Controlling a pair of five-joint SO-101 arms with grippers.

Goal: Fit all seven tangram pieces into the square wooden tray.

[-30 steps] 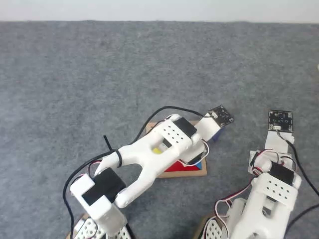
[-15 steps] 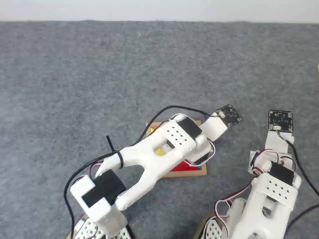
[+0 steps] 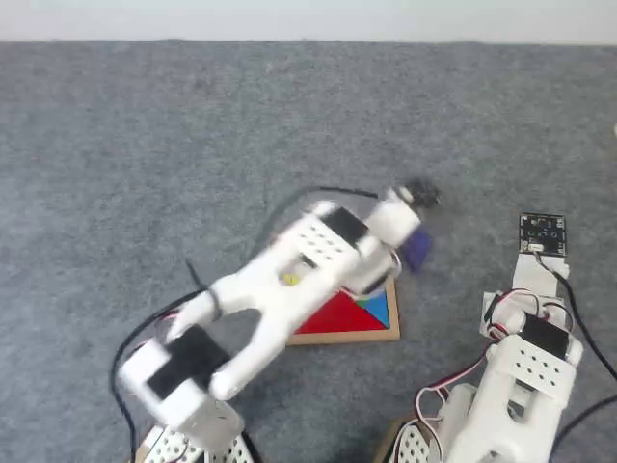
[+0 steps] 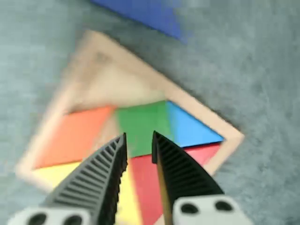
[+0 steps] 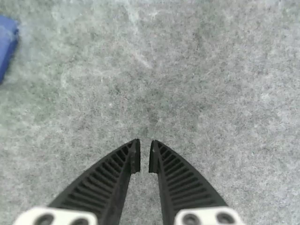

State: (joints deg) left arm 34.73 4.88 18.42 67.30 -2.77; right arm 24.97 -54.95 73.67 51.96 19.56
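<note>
The left arm (image 3: 289, 280) stretches across the grey tabletop (image 3: 193, 145), and its end effector (image 4: 139, 140) hangs over the square wooden tray (image 4: 225, 140), fingers only a sliver apart and gripping nothing. Inside the tray I can see an orange piece (image 4: 77, 138), a yellow piece (image 4: 51, 173), a green piece (image 4: 140, 124), a light blue piece (image 4: 190, 129) and a red piece (image 4: 145, 183) lying edge to edge, with bare wood showing in one corner region. A dark blue piece (image 3: 416, 249) lies on the tabletop just beside the tray, outside it. The right end effector (image 5: 144, 157) sits off to the side above the grey surface, its tips nearly touching and empty.
</note>
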